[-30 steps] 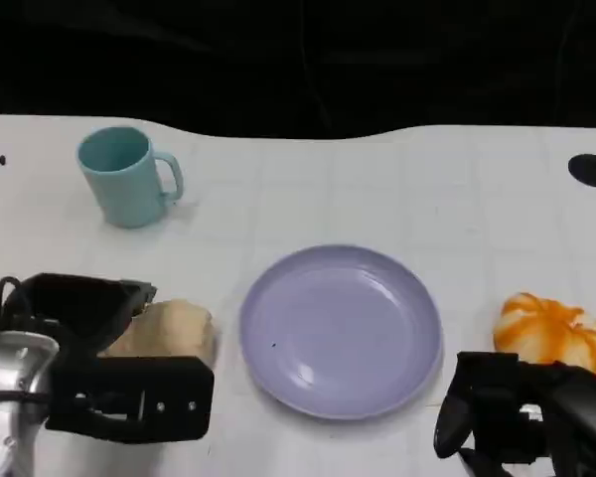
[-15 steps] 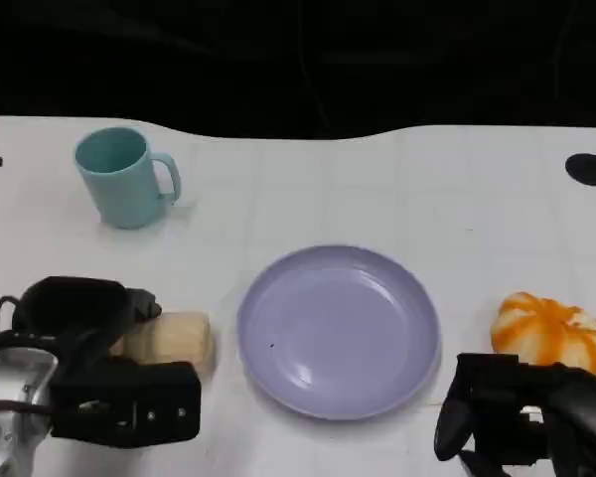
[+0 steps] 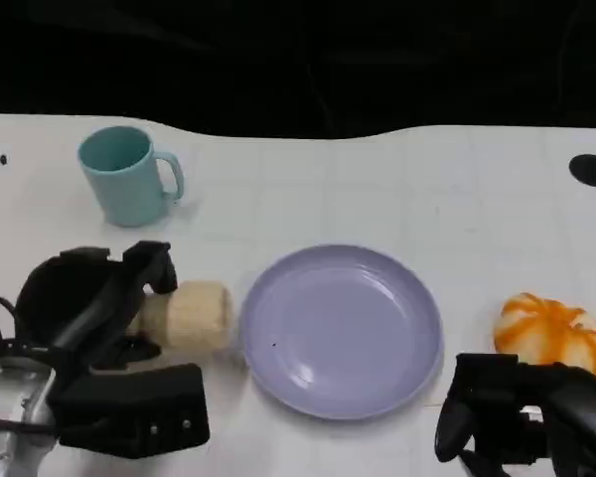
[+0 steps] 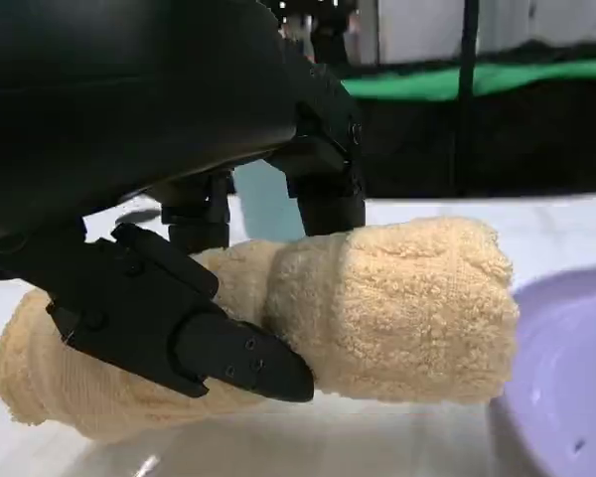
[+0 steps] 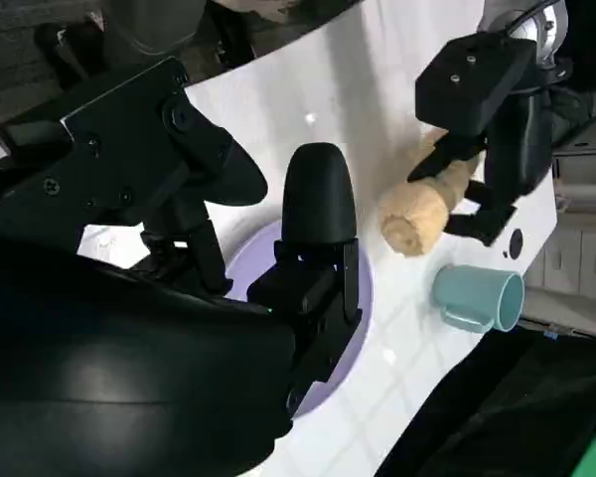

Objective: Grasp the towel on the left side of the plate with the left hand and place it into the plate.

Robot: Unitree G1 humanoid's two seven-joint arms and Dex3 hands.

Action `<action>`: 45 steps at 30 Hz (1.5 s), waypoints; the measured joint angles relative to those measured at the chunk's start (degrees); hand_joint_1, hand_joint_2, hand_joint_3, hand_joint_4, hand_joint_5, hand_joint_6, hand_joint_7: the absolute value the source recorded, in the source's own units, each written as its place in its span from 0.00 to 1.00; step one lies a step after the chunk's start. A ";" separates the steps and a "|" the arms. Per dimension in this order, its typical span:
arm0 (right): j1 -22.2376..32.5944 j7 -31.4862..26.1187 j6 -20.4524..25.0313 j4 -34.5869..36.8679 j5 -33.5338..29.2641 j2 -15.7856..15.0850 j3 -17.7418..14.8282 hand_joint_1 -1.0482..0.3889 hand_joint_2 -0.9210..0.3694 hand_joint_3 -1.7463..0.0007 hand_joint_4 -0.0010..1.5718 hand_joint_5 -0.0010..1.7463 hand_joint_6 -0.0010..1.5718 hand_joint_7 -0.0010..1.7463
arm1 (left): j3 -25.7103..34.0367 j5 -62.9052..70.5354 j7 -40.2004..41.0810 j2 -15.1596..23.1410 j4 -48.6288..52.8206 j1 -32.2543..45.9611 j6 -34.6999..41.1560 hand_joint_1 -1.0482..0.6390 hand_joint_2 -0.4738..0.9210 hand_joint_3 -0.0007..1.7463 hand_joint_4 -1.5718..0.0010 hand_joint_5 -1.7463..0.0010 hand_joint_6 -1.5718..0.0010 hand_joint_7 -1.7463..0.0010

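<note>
- Head view: the rolled towel [image 3: 187, 315] lies in the grip of the left hand [image 3: 94, 308], just left of the purple plate [image 3: 342, 330], its free end almost at the plate's rim. Its long axis runs left to right, pointing at the plate, so the coming carry is, I judge, a short move to the robot's right. The left hand comes in from the lower left, with dark fingers [image 3: 151, 266] arched over the roll's near end. The right hand [image 3: 502, 417] hovers at the plate's right, holding nothing, beside an orange pumpkin-like toy [image 3: 553, 331]. A teal mug [image 3: 127, 176] stands well back on the white table [image 3: 397, 189].
- Left wrist view: the left hand [image 4: 179, 199] holds the towel [image 4: 377, 308] from above and below, one finger [image 4: 209, 343] laid across its front. Whether the roll is clear of the table I cannot tell. The plate [image 4: 566, 388] rim sits right beside the towel's end.
- Right wrist view: the right hand [image 5: 278, 248] hovers to the right of the plate [image 5: 363, 293], fingers apart and empty. Across the table the left hand [image 5: 497, 119] clasps the towel [image 5: 422, 209], the mug [image 5: 477, 295] near it.
</note>
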 measured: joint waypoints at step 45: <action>-0.39 -0.52 1.47 -0.48 0.12 -0.03 0.88 0.68 0.33 0.33 0.48 0.98 0.43 0.83 | -12.24 5.50 -32.03 -15.77 -15.01 -10.90 14.95 0.13 1.00 0.12 0.99 0.82 0.98 1.00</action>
